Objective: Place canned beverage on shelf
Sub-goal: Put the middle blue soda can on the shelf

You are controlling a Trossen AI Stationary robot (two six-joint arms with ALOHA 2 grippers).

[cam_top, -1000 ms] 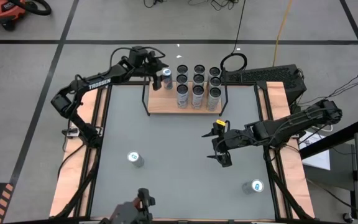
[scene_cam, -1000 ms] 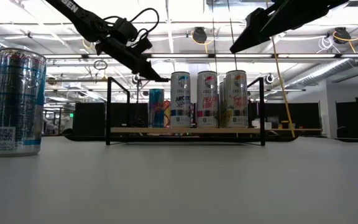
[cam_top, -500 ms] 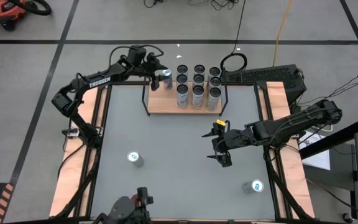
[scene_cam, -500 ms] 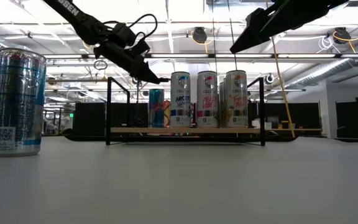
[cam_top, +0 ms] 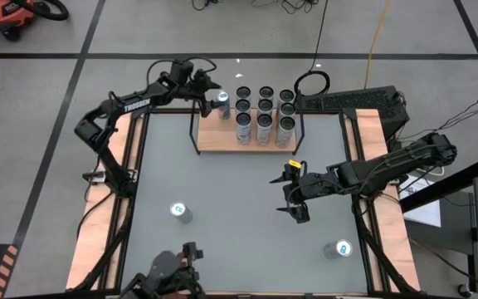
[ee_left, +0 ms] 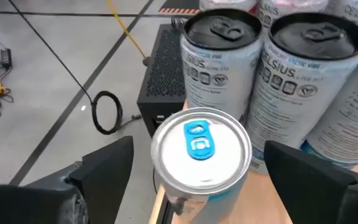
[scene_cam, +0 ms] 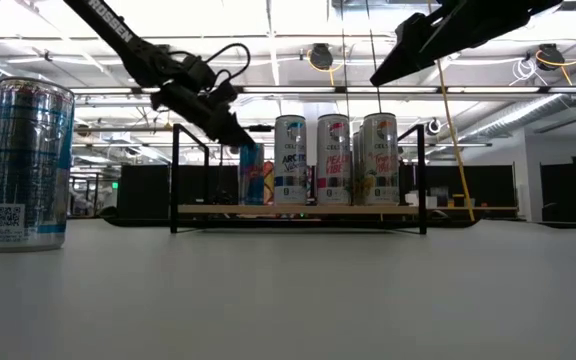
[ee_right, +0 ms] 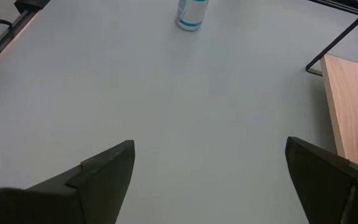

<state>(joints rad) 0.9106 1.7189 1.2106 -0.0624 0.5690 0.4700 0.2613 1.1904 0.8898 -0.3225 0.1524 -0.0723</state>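
Note:
The shelf (cam_top: 222, 141) stands at the table's far edge and holds several tall cans (cam_top: 264, 116). At its far left corner a smaller can with a blue tab (ee_left: 199, 146) stands upright on its base on the board. My left gripper (cam_top: 208, 93) is open there. Its fingers flank the can's top with a gap on each side. My right gripper (cam_top: 289, 193) hangs open above the table's middle right, with nothing between its fingers (ee_right: 104, 168).
Two more cans stand on the tabletop, one near the left front (cam_top: 179, 211) and one near the right front (cam_top: 339, 248). The shelf's black rod frame (scene_cam: 175, 175) rises at both ends. A black box with a perforated top lies beyond the table's far right corner.
My left gripper has moved down and toward the table's far left, level with the top of the blue-tab can, and has rolled a little. The can has stayed standing on the shelf. My right arm has kept still.

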